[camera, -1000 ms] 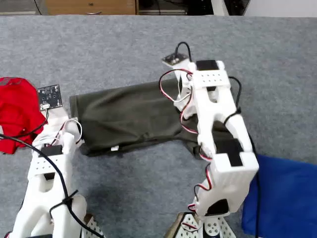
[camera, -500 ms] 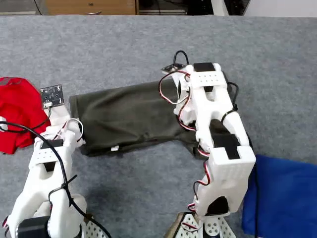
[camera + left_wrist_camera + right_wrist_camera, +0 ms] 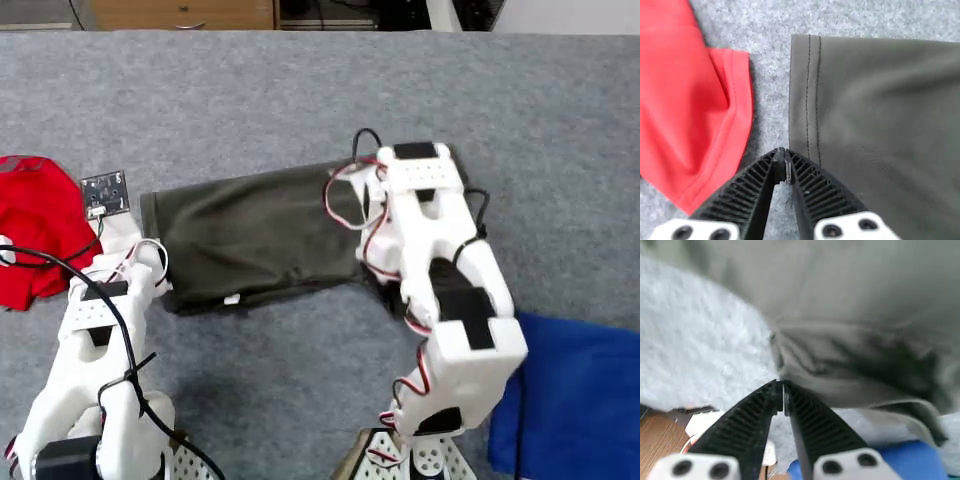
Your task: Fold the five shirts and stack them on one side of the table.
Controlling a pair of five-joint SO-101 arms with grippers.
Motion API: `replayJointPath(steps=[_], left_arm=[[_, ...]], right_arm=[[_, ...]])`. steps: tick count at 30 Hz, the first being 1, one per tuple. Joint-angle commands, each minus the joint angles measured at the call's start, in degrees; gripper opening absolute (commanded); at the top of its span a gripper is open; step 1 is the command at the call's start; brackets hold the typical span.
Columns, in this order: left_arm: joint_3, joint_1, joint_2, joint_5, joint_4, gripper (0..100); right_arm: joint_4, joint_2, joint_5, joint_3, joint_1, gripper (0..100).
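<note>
An olive shirt (image 3: pixel 255 235) lies spread across the middle of the grey table, partly folded. The same olive shirt (image 3: pixel 855 315) bunches into folds that run to my right gripper (image 3: pixel 780 387), which is shut on the cloth at the shirt's right end. The right arm (image 3: pixel 440 260) covers that end from above. My left gripper (image 3: pixel 781 155) is shut, its tips touching the stitched hem of the olive shirt (image 3: pixel 875 115) at its left edge. A crumpled red shirt (image 3: pixel 35 235) lies just left of the left arm (image 3: pixel 100 320). Close beside the gripper is the red shirt (image 3: pixel 685 100).
A blue shirt (image 3: pixel 580 400) lies at the front right corner, next to the right arm's base. The grey table (image 3: pixel 220 90) stretches bare behind the olive shirt. A wooden cabinet (image 3: pixel 180 12) stands beyond the far edge.
The right arm's wrist has tipped down and drawn back a little over the shirt's right end, hiding its camera board. The left arm lowered slightly, then kept still.
</note>
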Motion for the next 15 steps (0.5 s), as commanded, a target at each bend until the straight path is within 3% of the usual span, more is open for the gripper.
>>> replayJointPath(steps=[1, 5, 9, 15], left_arm=[[-2.7, -0.6, 0.0, 0.5, -0.8, 2], [-2.7, -0.5, 0.0, 0.5, -0.8, 2], [-2.7, -0.4, 0.0, 0.5, -0.8, 2], [-2.7, -0.4, 0.0, 0.5, -0.8, 2]], right_arm=[[-2.7, -7.2, -0.3, 7.6, -0.5, 1.9], [-2.9, -13.5, -0.3, 10.5, -0.3, 1.9], [-0.9, -17.8, -0.4, 2.0, 1.3, 1.9], [-1.0, -7.8, -0.4, -13.8, 2.2, 1.9]])
